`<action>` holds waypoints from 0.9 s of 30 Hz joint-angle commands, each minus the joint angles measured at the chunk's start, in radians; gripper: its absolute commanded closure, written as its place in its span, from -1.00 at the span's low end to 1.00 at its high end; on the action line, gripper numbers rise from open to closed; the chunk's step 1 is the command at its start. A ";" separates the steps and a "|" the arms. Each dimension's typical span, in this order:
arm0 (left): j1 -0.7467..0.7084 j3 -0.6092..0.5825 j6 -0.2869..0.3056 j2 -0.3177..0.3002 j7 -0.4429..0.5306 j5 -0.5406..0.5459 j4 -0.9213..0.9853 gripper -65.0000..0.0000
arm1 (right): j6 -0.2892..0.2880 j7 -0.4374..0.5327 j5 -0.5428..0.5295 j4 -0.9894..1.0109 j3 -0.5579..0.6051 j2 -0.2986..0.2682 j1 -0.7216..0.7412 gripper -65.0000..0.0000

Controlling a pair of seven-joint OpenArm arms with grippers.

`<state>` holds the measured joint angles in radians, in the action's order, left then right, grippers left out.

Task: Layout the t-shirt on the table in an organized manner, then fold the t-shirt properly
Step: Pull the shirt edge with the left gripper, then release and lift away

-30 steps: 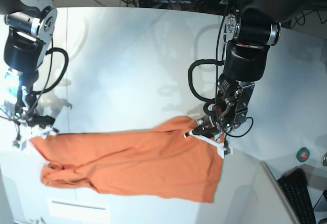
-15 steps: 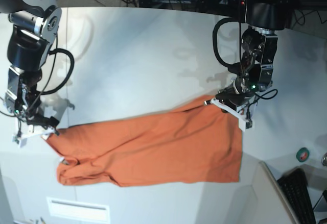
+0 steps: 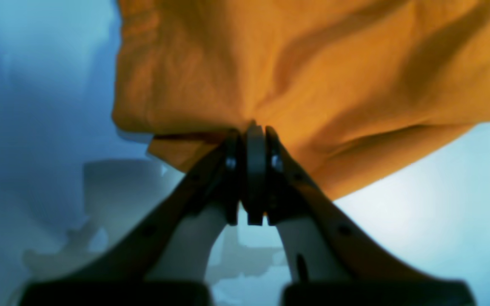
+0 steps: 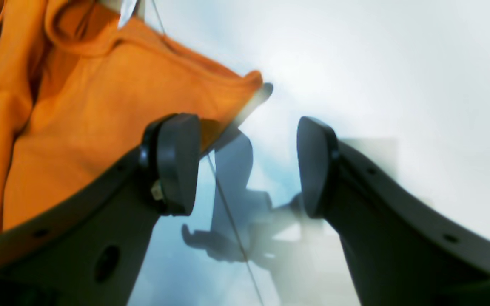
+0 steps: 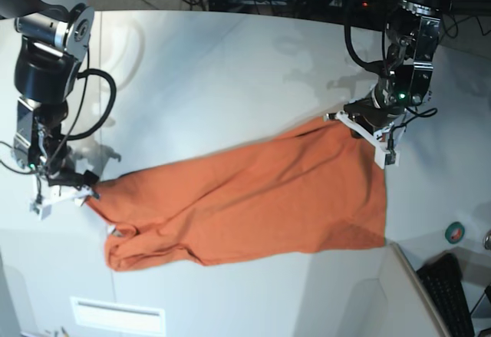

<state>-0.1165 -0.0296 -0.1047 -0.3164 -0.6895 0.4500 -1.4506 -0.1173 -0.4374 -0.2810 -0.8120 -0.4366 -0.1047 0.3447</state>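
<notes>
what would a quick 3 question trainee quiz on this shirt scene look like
1. True or false: the left end effector is shut on the t-shirt.
2. The right end effector is: A) open, with the shirt's edge beside one pad, B) clamped on the cloth, C) out of view.
3. Fill in: the shirt is stretched across the ___ between the two arms.

Key: 1 true; 2 A; 3 table
</notes>
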 commanded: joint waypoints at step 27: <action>0.016 0.006 0.001 -0.007 0.017 0.002 -0.011 1.00 | -0.006 0.053 -0.005 0.066 -0.005 0.036 0.046 1.00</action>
<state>-0.1135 -0.0296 -0.1047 -0.3134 -0.6888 0.4500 -1.4487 -0.1177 -0.4004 -0.2794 -0.7292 -0.4389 -0.0566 0.3672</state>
